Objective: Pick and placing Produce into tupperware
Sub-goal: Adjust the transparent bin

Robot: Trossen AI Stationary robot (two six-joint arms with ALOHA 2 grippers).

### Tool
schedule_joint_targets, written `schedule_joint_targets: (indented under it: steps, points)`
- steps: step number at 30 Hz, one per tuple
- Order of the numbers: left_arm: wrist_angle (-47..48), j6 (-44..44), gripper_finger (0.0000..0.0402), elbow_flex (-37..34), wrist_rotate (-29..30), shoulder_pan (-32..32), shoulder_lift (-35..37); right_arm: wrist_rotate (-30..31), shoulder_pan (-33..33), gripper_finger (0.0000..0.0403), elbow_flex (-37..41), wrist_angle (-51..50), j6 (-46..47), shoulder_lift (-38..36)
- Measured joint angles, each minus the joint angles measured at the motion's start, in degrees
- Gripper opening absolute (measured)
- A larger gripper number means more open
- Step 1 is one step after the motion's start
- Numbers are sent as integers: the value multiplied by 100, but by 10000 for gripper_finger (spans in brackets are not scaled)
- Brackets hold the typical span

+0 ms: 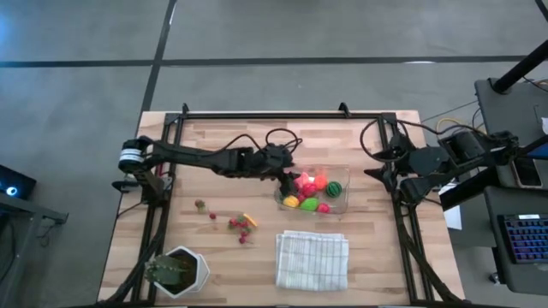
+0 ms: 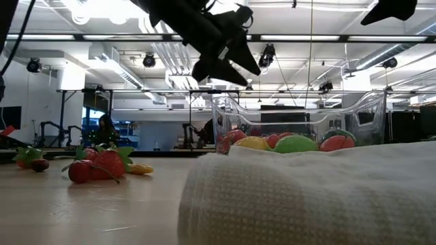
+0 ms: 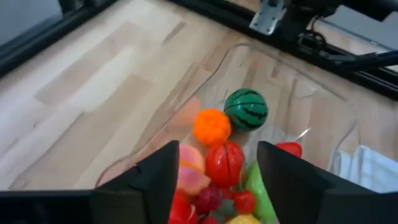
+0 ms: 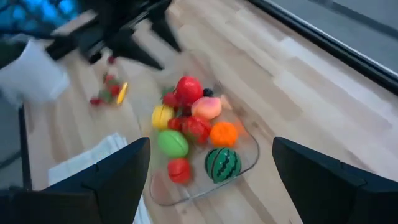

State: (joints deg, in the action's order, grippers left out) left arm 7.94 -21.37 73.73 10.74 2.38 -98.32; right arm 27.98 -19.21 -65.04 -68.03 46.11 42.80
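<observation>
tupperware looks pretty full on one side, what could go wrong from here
1. The left gripper hangs open right over the tupperware edge; dropping lower, its fingers could clip the wall and shift it.
2. The produce is heaped at that end, so anything dropped there may roll off the pile, perhaps over the low wall.
3. The berries still on the table lie close together, so a grasp could scatter them.

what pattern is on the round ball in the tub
Dark green stripes on the ball, clearest in the left wrist view.
</observation>
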Motion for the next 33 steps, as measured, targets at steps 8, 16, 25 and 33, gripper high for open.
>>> schedule_joint_targets:
  steps: [8, 16, 25, 33]
  points:
    - [82, -83, 230, -201, -10, -51, 55, 15, -2, 329, 905, 1576, -1125, -802]
    - [381, -384, 231, -201, -14, -327, 216, -850, -1, 329, 2596, 3396, -1788, -2446]
    - [1148, -699, 231, -201, 2, -661, 354, -1042, 10, 329, 3727, 4565, -2060, -2777]
    - [1184, -701, 231, -164, 2, -794, 393, -844, 601, 329, 4201, 5450, -2093, -2723]
